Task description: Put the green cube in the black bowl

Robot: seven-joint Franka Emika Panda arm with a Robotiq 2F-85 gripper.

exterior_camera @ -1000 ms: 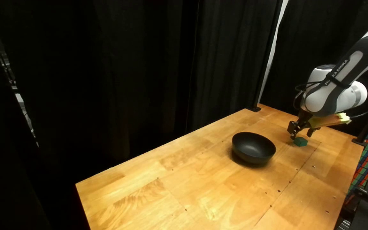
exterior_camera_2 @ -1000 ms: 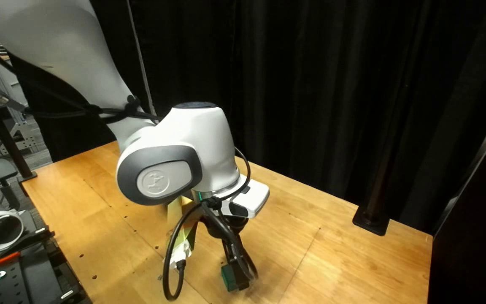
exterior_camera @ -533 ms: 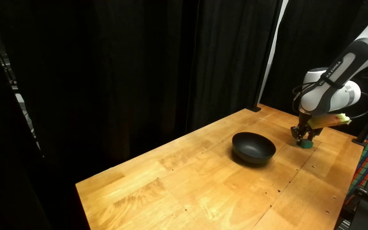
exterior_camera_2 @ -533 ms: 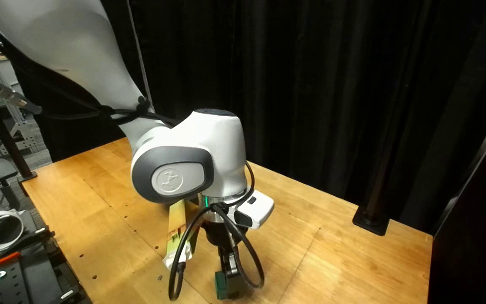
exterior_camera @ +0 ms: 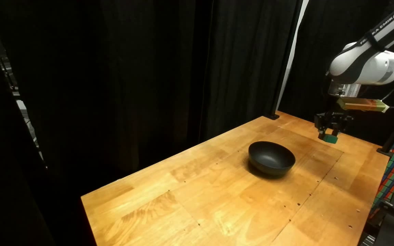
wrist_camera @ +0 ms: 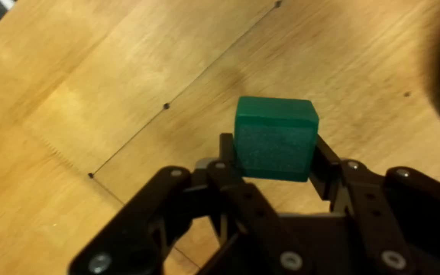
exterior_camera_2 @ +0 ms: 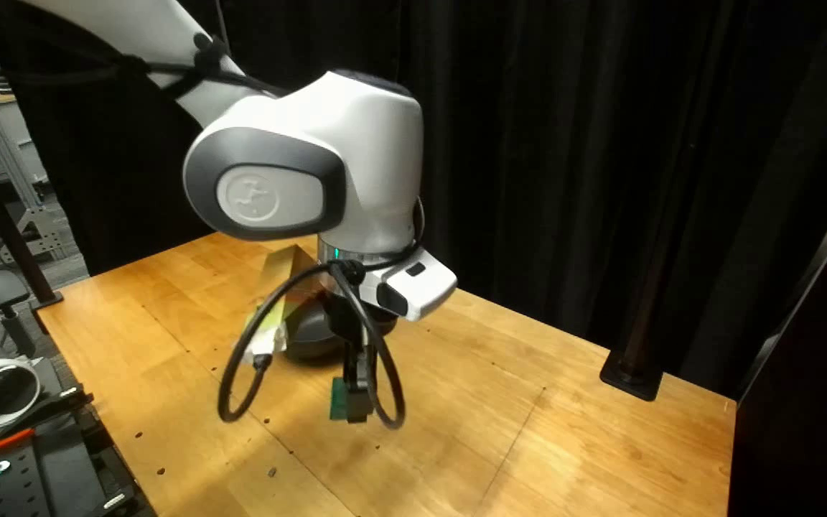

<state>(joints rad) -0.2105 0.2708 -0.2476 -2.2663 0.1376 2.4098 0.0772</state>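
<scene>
Gripper (wrist_camera: 275, 156) pinching green cube (wrist_camera: 276, 147). Both up in air, off to one side of black bowl (exterior_camera: 271, 160), which sits upright on wooden table (exterior_camera: 190, 201).

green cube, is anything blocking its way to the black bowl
Nothing visible stands in the way. The gripper holds the green cube above the table, and in an exterior view no object shows between it and the black bowl.

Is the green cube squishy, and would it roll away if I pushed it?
The green cube is probably stiff: its edges look straight though the gripper holds it on both sides. With flat faces, it would likely slide rather than roll.
</scene>
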